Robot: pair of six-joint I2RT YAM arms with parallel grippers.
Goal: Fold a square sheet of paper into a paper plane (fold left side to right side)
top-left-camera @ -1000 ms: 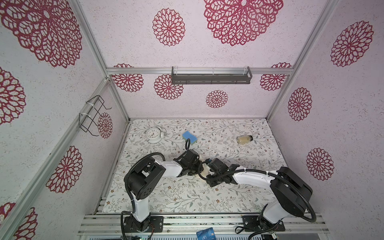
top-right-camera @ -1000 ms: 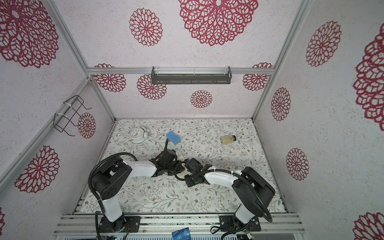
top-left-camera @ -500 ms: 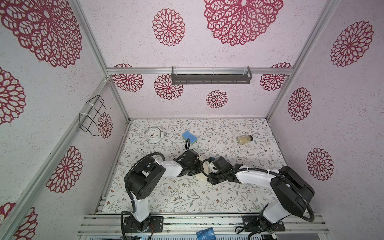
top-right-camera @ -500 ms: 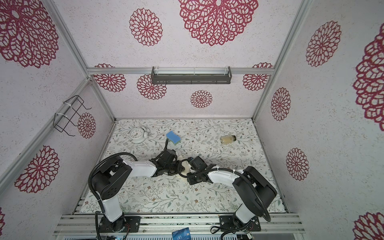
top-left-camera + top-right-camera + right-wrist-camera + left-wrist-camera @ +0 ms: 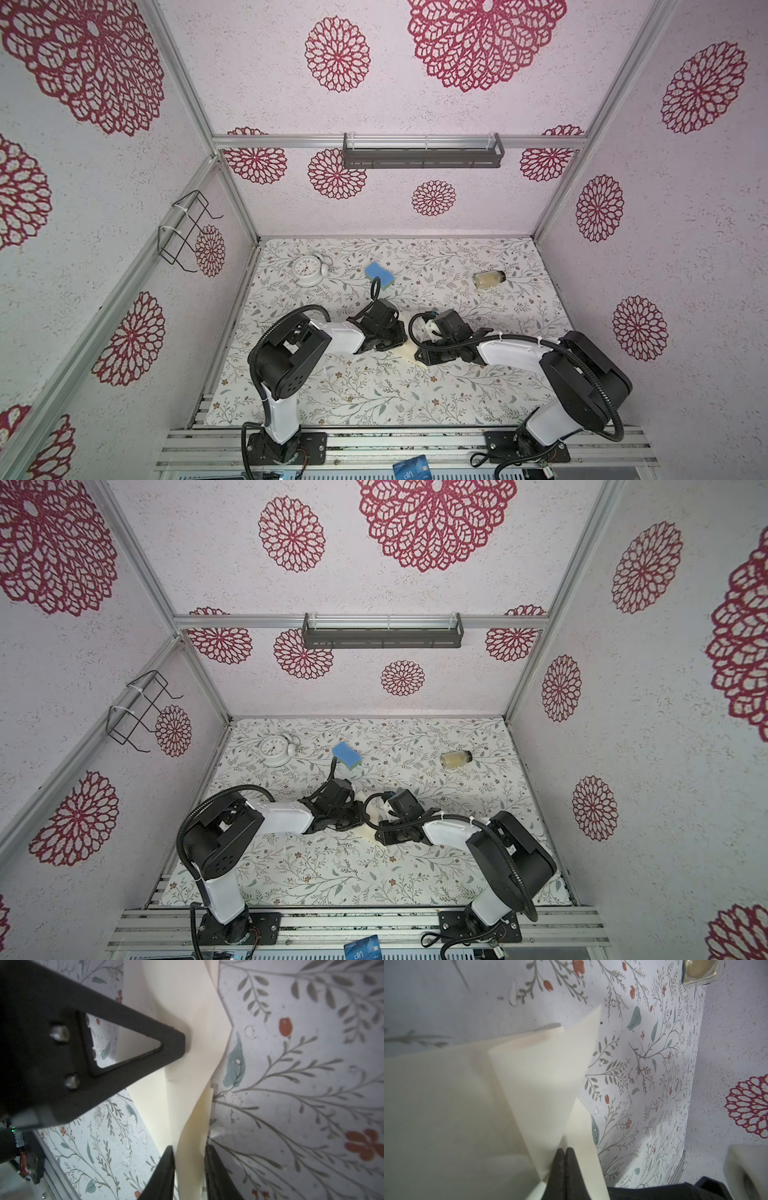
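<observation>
Plainly, little writing can be read: in both top views a small blue card [image 5: 409, 468] on the front rail bears white lettering too small to make out, and the numerals on the white round alarm clock [image 5: 306, 270] at the back of the floral-patterned table [image 5: 374, 395] are just as unreadable. A blue sponge [image 5: 379, 274] and a small glass jar [image 5: 489, 278] also lie at the back. Mid-table, the left gripper [image 5: 397, 338] and right gripper [image 5: 424, 355] meet nose to nose over the thin cream paper sheet [image 5: 408, 353], of which only a sliver shows between them. Compared with a second ago, the right wrist has shifted slightly toward the back, while the left arm has kept its place. From the left wrist view, the left gripper [image 5: 565, 1152] has its black tips pressed together, pinching a raised pointed flap of the paper sheet [image 5: 542, 1084], which is unmarked. From the right wrist view, the right gripper [image 5: 189, 1147] has its jaws partly apart, astride a bulging fold of the paper sheet [image 5: 187, 1012] that fills the gap without being pinched flat.
</observation>
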